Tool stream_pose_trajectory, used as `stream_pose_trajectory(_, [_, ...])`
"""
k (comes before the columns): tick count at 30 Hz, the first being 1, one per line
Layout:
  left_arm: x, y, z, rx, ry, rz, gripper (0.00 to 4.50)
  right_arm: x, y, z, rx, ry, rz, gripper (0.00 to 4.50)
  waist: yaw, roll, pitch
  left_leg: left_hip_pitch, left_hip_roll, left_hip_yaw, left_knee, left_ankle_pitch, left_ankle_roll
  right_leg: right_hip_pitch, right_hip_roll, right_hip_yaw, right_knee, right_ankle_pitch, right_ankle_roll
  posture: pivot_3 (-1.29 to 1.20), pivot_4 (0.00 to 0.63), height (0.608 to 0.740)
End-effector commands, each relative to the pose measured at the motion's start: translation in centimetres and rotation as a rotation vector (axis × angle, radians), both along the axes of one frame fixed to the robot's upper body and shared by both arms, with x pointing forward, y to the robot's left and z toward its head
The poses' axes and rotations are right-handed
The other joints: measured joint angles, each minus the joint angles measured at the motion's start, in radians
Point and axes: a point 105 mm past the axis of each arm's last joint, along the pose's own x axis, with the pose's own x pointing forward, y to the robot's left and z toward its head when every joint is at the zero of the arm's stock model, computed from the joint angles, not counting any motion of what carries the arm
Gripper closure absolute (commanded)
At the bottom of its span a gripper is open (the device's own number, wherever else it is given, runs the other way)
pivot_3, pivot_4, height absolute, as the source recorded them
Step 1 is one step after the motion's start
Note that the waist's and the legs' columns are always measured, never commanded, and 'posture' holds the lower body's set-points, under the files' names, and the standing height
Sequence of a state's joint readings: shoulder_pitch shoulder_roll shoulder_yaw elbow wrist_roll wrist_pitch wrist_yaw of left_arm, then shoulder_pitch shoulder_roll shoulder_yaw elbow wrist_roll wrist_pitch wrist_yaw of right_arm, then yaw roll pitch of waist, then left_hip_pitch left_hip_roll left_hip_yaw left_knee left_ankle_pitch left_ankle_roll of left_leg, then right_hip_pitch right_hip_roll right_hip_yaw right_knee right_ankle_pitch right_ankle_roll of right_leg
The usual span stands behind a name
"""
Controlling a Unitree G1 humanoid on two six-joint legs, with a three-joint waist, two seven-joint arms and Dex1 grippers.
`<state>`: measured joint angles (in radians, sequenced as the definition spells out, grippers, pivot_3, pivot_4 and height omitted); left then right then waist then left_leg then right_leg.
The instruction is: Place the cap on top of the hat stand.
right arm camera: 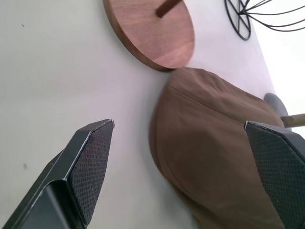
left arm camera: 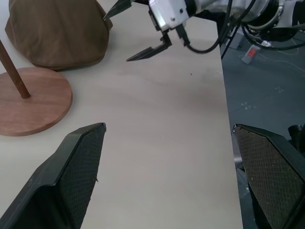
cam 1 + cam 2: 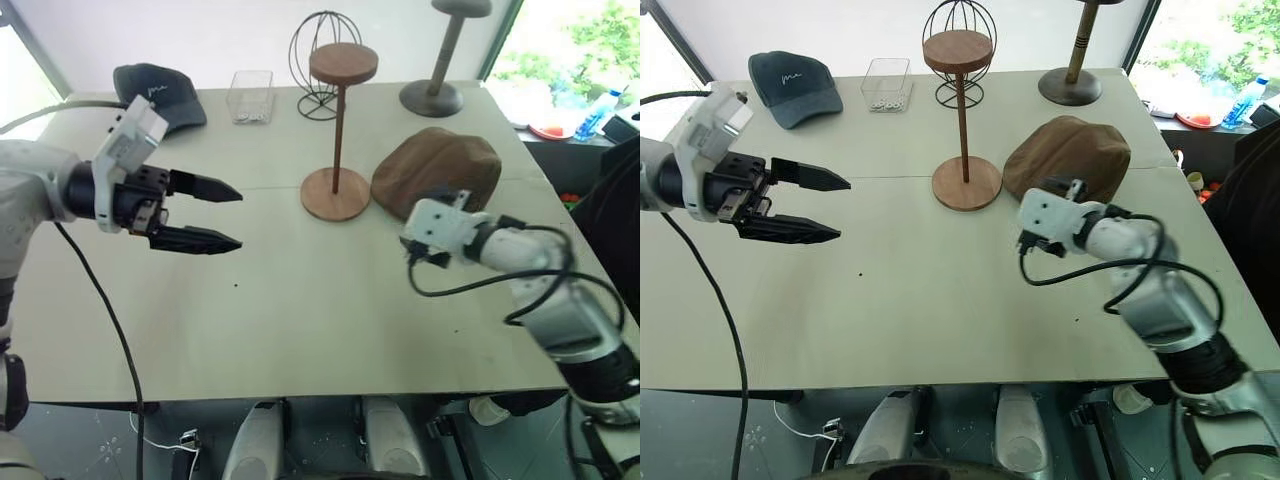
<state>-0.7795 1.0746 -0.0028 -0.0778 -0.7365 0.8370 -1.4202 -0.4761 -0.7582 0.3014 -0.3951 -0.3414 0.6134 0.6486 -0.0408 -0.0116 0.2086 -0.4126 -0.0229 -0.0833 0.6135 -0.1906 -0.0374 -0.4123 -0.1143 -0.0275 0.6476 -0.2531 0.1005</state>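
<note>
right wrist view: cap (image 1: 209,157) between spread tool (image 1: 190,171) fingers (stand base (image 1: 152,28) beside).

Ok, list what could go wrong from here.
The cap lies touching the hat stand's base, so the open right gripper closing on it may nudge the thin-poled stand over. The soft cap may also sag and slide off the small top disc.
</note>
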Motion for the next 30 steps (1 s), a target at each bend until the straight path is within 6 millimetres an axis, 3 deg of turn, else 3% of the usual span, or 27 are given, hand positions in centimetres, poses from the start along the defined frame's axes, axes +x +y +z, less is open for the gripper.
stream_pose_trajectory(1, [0.0,-0.1,1.3,-0.006,-0.055,-0.016,0.04,1.1,0.2,0.6,-0.05,-0.089,-0.053,0.0,0.001,0.0,0.0,0.0,0.0,0.0,0.0,0.0,0.0,0.0,0.0,0.0,0.0,0.0,0.0,0.0,0.15,0.74])
stream_pose_trajectory(5, [0.1,-0.4,1.6,-0.012,-0.058,-0.026,0.04,3.2,-0.6,-1.9,-0.16,-0.092,-0.127,0.0,0.004,-0.002,0.0,0.0,0.0,0.0,0.001,0.0,0.0,0.001,0.0,0.0,0.0,-0.002,0.002,0.0,0.15,0.74])
stream_pose_trajectory(15, [0.4,-0.7,2.0,-0.019,-0.081,-0.025,0.04,6.9,-0.5,-6.3,-0.155,-0.054,-0.254,0.0,-0.006,-0.005,-0.002,0.004,0.003,-0.001,0.001,0.0,0.0,0.003,0.003,0.0,0.0,0.0,0.0,0.0,0.15,0.74])
stream_pose_trajectory(21, [0.5,-0.6,2.4,-0.027,-0.093,-0.013,0.04,9.0,-3.1,-6.7,-0.211,-0.079,-0.351,0.0,0.002,-0.01,-0.005,0.005,0.003,-0.001,0.002,0.0,0.0,0.006,0.003,0.0,0.0,0.001,-0.001,0.0,0.15,0.74])
stream_pose_trajectory(29, [0.5,-0.3,2.6,-0.034,-0.108,0.012,0.04,10.4,-6.1,-7.0,-0.234,-0.078,-0.406,0.0,0.009,-0.012,-0.006,0.005,0.002,-0.001,0.002,0.0,0.0,0.007,0.003,0.0,-0.001,0.002,-0.003,0.0,0.15,0.74])
stream_pose_trajectory(30, [0.5,-0.3,2.7,-0.035,-0.11,0.015,0.01,10.5,-6.3,-7.0,-0.234,-0.077,-0.407,0.26,0.009,-0.012,-0.006,0.005,0.002,-0.001,0.002,0.0,0.0,0.007,0.003,0.0,-0.001,0.002,-0.002,0.0,0.15,0.74])
